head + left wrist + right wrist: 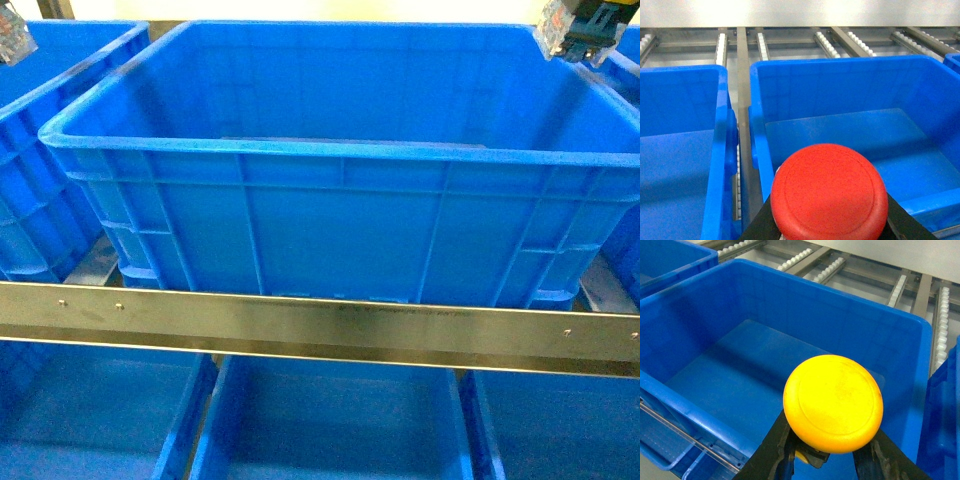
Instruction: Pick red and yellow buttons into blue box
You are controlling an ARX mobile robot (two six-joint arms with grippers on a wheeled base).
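Left end effector [827,232] is clamped on the red button [829,192], holding it above the near rim of the blue box [840,90]; right end effector [825,460] grips the yellow button [833,402] over that box's inside, near its right wall; in the head view both end effectors show only at the 2 top corners

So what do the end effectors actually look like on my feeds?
In both wrist views, the left end effector and right end effector show matte black fingers angling inward. The head view shows only clear plastic, black and yellow at the top corners, too cropped to detail. No cables or markings visible.
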